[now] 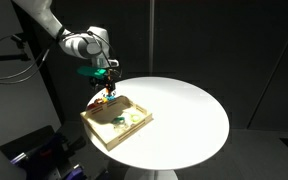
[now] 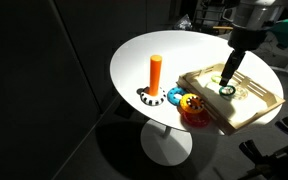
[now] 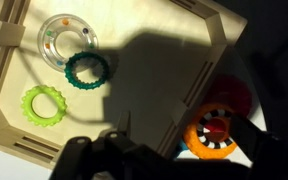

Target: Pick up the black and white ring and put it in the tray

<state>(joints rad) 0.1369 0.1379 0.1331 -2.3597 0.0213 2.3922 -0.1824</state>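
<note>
A ring with a black and white checkered band on an orange rim (image 3: 214, 132) lies on the white table just outside the tray's rim, next to a red ring (image 3: 234, 95). In an exterior view a black and white ring (image 2: 148, 97) also lies at the foot of an orange peg (image 2: 155, 73). The pale wooden tray (image 3: 189, 75) (image 1: 97, 128) (image 2: 246, 112) holds a clear ring (image 3: 67, 38), a dark green ring (image 3: 87, 70) and a light green ring (image 3: 44, 103). My gripper (image 3: 174, 160) (image 1: 106, 76) (image 2: 229, 78) hangs open and empty over the tray's edge.
A blue ring (image 2: 174, 96) and the orange and red rings (image 2: 192, 106) lie between the peg and the tray. The round white table (image 1: 189, 115) has bare surface beyond the tray. The surroundings are dark.
</note>
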